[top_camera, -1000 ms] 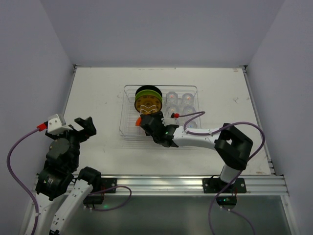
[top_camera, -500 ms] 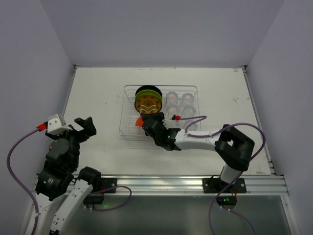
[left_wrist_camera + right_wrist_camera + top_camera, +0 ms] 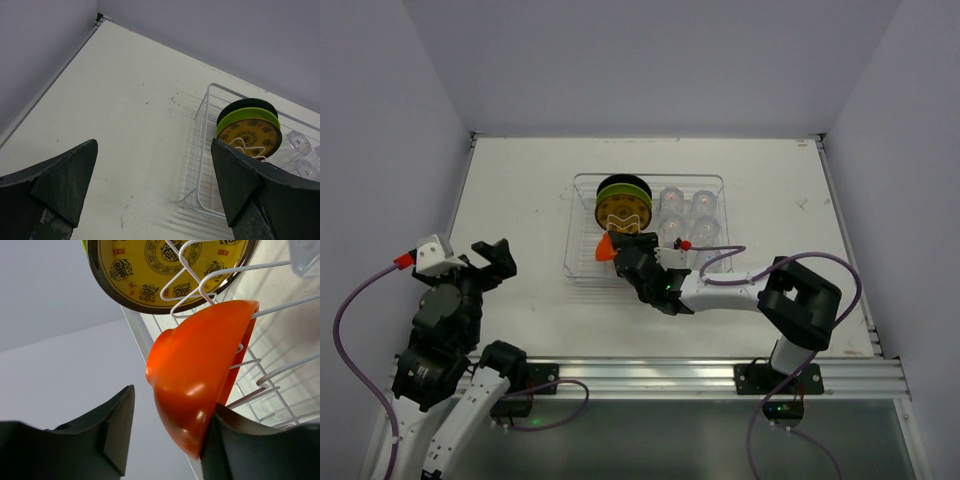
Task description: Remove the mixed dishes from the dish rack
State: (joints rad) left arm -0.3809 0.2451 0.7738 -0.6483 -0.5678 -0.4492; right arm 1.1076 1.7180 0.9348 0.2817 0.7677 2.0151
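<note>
The clear dish rack [image 3: 582, 262] sits mid-table. The orange bowl [image 3: 605, 247] stands on edge in its front-left wire slots. Behind it stand the amber-yellow plate [image 3: 623, 214] and the lime-green plate [image 3: 620, 187]. Several clear cups [image 3: 688, 205] fill the right side. My right gripper [image 3: 620, 255] is open around the bowl [image 3: 200, 380]. One finger [image 3: 250, 450] is against the bowl's rim side and the other [image 3: 107, 435] is apart from its rounded back. My left gripper [image 3: 485, 255] is open and empty, well left of the rack [image 3: 200, 150].
Bare white table lies left of the rack [image 3: 110, 125] and in front of it. Grey walls close in the table on the left, back and right. The right arm's cable [image 3: 720, 250] loops over the rack's front right.
My right gripper has shifted slightly at the rack's front-left corner, and more of the orange bowl shows beside it. The left arm has not moved.
</note>
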